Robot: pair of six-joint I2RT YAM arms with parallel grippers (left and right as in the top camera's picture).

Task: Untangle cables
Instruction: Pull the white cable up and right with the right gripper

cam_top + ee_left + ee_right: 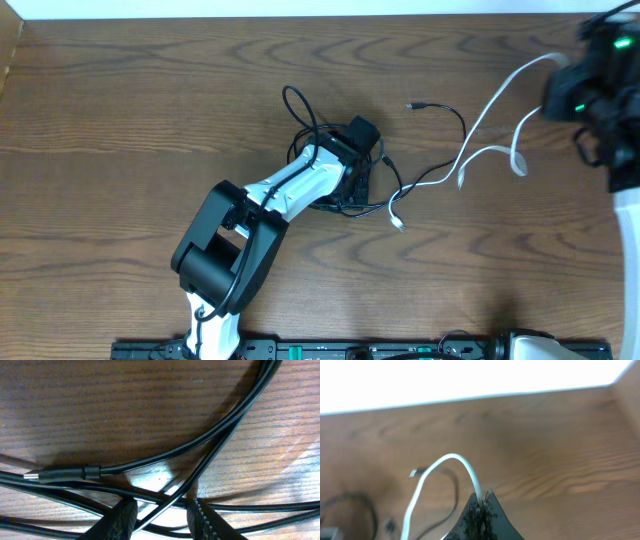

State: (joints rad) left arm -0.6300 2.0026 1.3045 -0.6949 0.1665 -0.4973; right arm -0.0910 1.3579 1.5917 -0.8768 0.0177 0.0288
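Closest in, the left gripper sits low over the black cables in the middle of the worktop. Its fingers are apart with one strand running between them, seemingly not pinched, though the lower edge of the wrist view cuts this off. Closing now could catch a second strand crossing underneath, and a pull would then tighten the knot rather than loosen it. Farther off, the right gripper is clamped on the white cable; hauling harder may drag the whole bundle along. The left arm reaches from the lower edge toward the centre, wrist tipped down. The right arm is held high at the upper right of the frame.
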